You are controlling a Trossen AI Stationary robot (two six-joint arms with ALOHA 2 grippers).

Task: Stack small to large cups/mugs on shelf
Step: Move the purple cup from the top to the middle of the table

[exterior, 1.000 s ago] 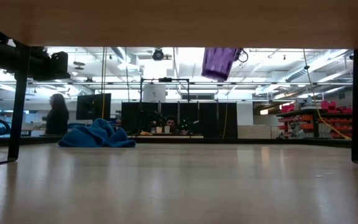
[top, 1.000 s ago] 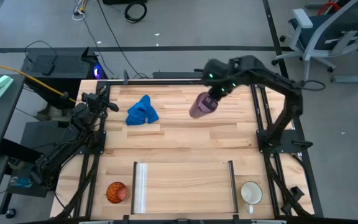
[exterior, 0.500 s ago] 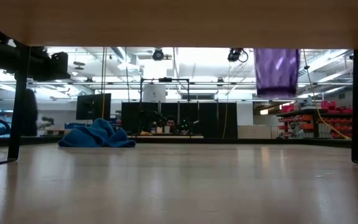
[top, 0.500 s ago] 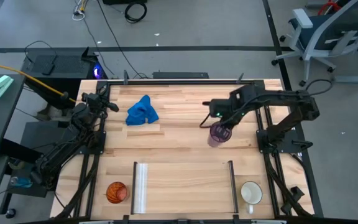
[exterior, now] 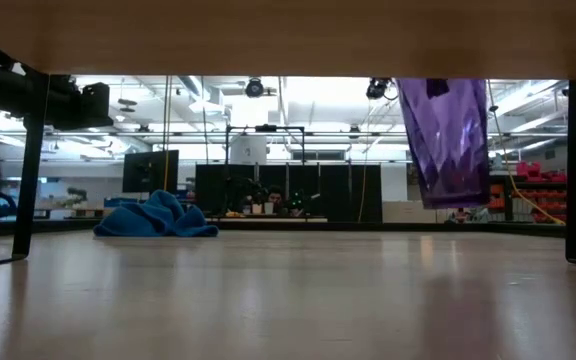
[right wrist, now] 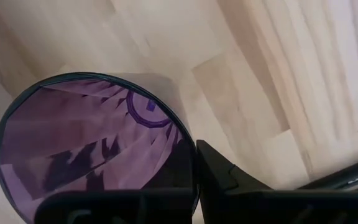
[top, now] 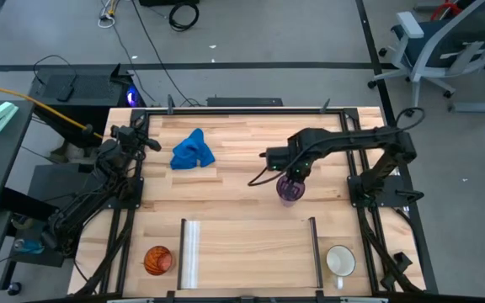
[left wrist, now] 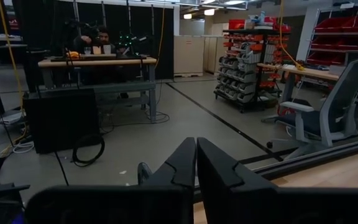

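The purple tumbler (top: 290, 188) hangs from my right gripper (top: 294, 175) over the table's middle right, just beyond the shelf (top: 251, 252); in the low view the tumbler (exterior: 446, 140) is clear of the table. The orange cup (top: 158, 260) stands left of the shelf's silver rail (top: 191, 252). The white mug (top: 340, 261) stands right of its dark rail (top: 315, 251). My left gripper (top: 147, 143) waits shut at the far left edge. My right gripper holds the tumbler by its rim (right wrist: 188, 146), coming from above. One finger (right wrist: 225, 177) lies outside the wall; the other is inside the tumbler's mouth. The tumbler hangs mouth up, nearly upright, lifted clear of the table.
A crumpled blue cloth (top: 192, 151) lies at the far left of the table. The table's frame posts stand along both side edges. In the low view the shelf's underside (exterior: 288, 40) spans the top, on its legs (exterior: 28, 160).
My right gripper has carried the tumbler from the far middle toward the table's near edge and a little right, and has come down. The tumbler, tilted a second ago, now hangs nearly upright, mouth up, and lower above the table.
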